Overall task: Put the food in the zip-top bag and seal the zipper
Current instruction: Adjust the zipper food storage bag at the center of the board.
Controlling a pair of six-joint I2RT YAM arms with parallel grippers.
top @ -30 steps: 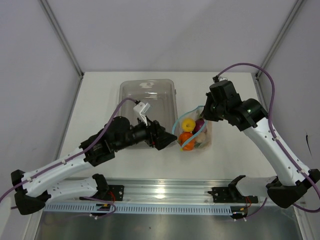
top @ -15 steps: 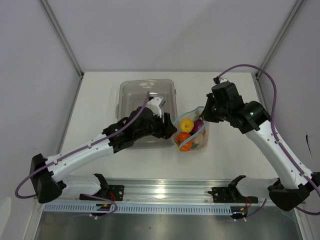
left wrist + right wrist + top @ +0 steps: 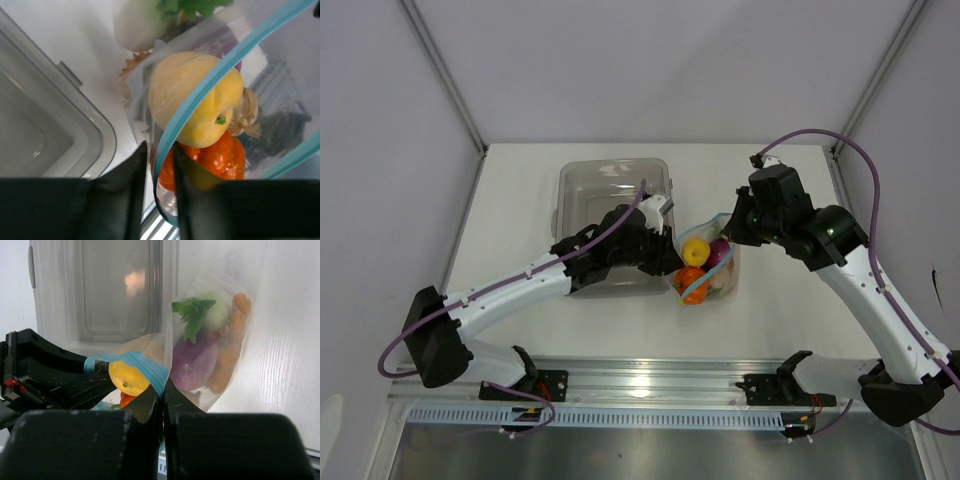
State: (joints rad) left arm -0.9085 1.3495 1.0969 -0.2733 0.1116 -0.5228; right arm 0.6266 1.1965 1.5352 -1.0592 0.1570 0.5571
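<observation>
Zip-top bag (image 3: 712,272) is logged on the bench (image 3: 520,190), just right of the tray (image 3: 562,200), with the food (image 3: 697,262) seen inside it.

Top view: the bag is flanked by both arms. The left end effector (image 3: 670,255) is placed at its left mouth corner and the right end effector (image 3: 733,228) at its upper right edge. Both are touching the bag, so neither is clearly nearer.

Left wrist view: the zipper (image 3: 222,67) runs diagonally from upper right down between the left jaws, crossing a yellow bell pepper. The strip is straddled closely. Whether it is actually clamped cannot be told.

Right wrist view: the right jaws are clenched on the zipper's other end. The bag hangs away from them, and an onion (image 3: 195,362) and a radish (image 3: 217,315) are visible inside.

The strip's long axis is judged to lie along the line between the two end effectors. The two sides of the mouth appear parted at the middle, so sealing is judged not yet done. A pinch run along that axis is likely needed.
</observation>
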